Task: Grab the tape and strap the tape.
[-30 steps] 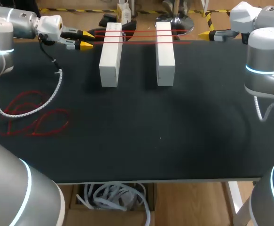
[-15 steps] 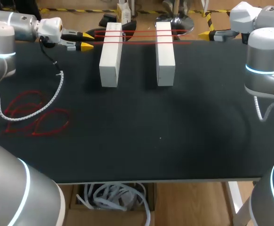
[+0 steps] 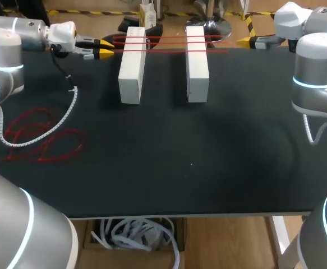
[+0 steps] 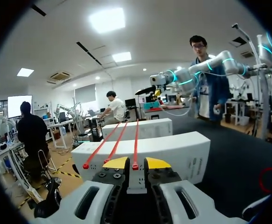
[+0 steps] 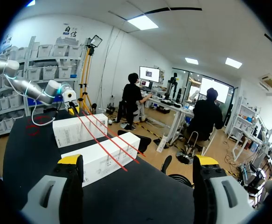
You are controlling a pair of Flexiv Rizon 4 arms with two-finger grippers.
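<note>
The work surface is a black table (image 3: pixel 169 168) carrying two white boxes set side by side, the left white box (image 3: pixel 131 67) and the right white box (image 3: pixel 197 64). In the head view, three red straps (image 3: pixel 166 43) lie stretched across the far ends of both boxes. A heap of loose red straps (image 3: pixel 40 140) lies on the table near its left edge, well apart from the boxes. The left gripper (image 3: pixel 106 47) stands just beside the left white box, at the left-hand ends of the stretched straps. The right gripper (image 3: pixel 246 41) hangs at the far right of the table, apart from the straps' other ends. In the left wrist view, the left gripper's jaws are parted by a narrow gap. The end of one strap (image 4: pixel 135 165) lies in that gap and is not seen to be pinched from both sides. The other two strap ends lie beside it, jutting out past the box's left side. In the right wrist view, the right gripper's jaws stand wide apart with nothing between them, and boxes and straps lie well ahead of it. Assessment: laying three straps over the boxes is done. No strap is seen fastened or held, so grasping and strapping are judged outstanding. The heap suggests further straps await handling.
</note>
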